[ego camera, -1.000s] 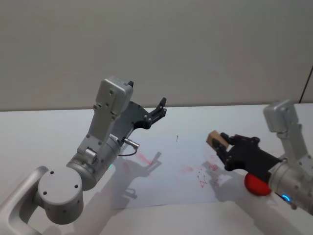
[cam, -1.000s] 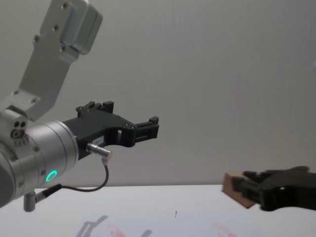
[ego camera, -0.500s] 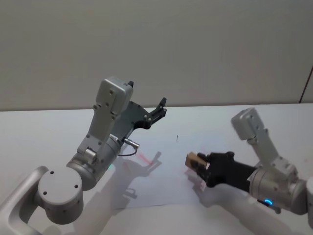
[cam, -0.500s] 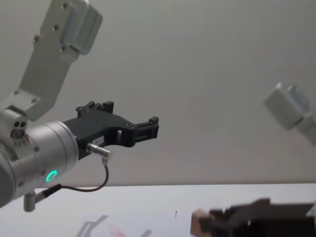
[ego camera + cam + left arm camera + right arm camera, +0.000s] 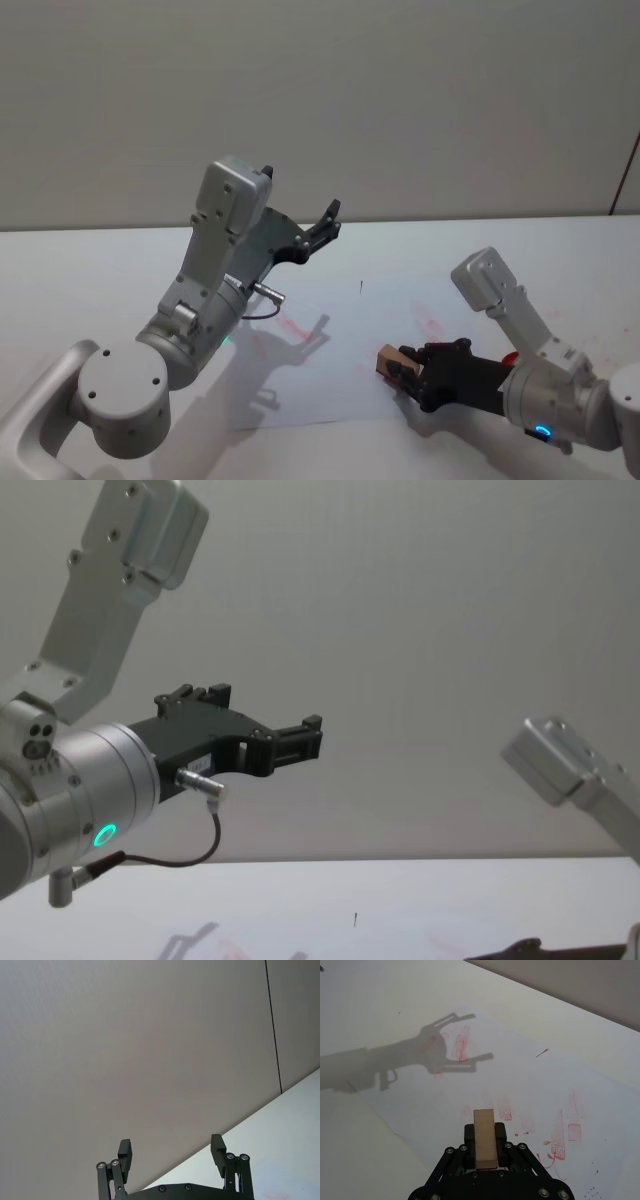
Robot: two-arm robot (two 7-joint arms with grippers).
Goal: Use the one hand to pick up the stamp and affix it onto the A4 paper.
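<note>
Your right gripper has dropped and swung inward, clamped on the stamp, now low at the front edge of the paper. The block's long axis runs forward out of the fingers, with the sheet directly beneath. Your left gripper hangs raised, open.

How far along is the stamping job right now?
Done: the right gripper is shut on the stamp. In hand: it holds the stamp low at the near edge of the A4 paper, beside red imprints. I cannot tell whether it touches the paper. The left gripper is parked open, raised.
</note>
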